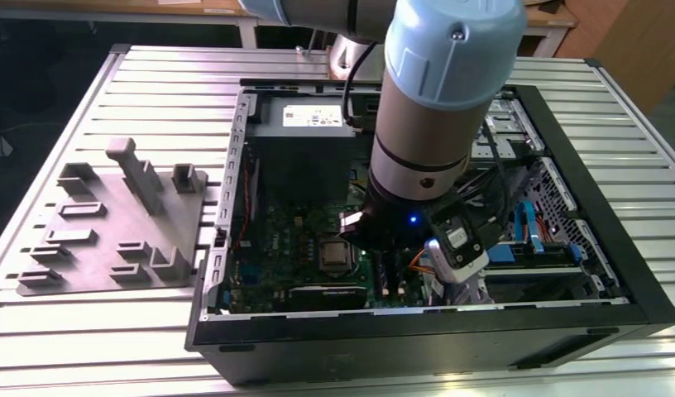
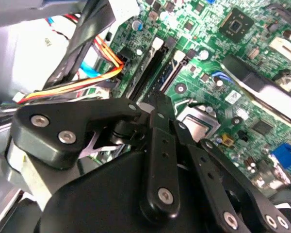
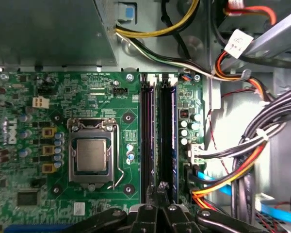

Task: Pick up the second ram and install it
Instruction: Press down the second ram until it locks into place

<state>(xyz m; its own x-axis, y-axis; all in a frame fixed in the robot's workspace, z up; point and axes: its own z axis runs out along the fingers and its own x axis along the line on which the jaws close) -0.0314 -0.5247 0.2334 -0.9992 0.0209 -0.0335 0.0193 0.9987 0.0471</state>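
A narrow bluish stick, which I take for the second ram (image 3: 173, 131), stands on edge in a memory slot on the green motherboard (image 3: 63, 92). The black slot beside it (image 3: 148, 131) runs parallel, and I cannot tell what it holds. My gripper (image 3: 162, 188) is shut, its black fingertips pressed together over the end of these slots. Whether the tips touch the stick is hidden. In the second wrist view the shut gripper (image 2: 157, 104) points down at the slots (image 2: 150, 65). In the exterior view the gripper (image 1: 384, 269) is low inside the open computer case (image 1: 602, 248).
The CPU socket (image 3: 91, 154) lies beside the slots. Bundled cables (image 3: 242, 160) crowd the other side. A gray power-supply box (image 1: 299, 145) fills the case's far end. A gray fixture plate (image 1: 117, 223) lies on the slatted table at the exterior view's left.
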